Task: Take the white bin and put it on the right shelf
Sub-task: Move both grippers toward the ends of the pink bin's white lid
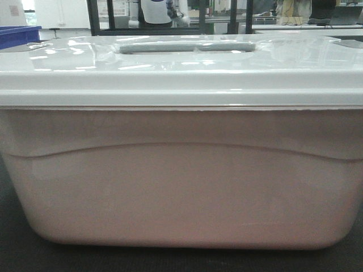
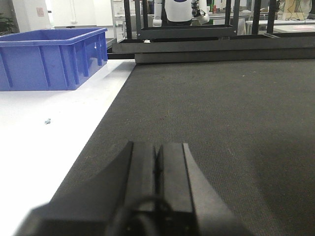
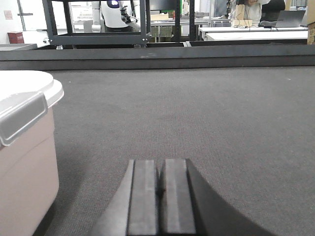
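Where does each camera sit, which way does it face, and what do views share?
Front: low, close against the white bin's long side, facing across its top; no robot part shows.
Left wrist: just above the dark mat, looking forward past the shut left end effector; blue crate far left.
Right wrist: same low forward look past the shut right end effector; bin corner at left.
Shared: bin in front and right wrist; mat in both wrists.
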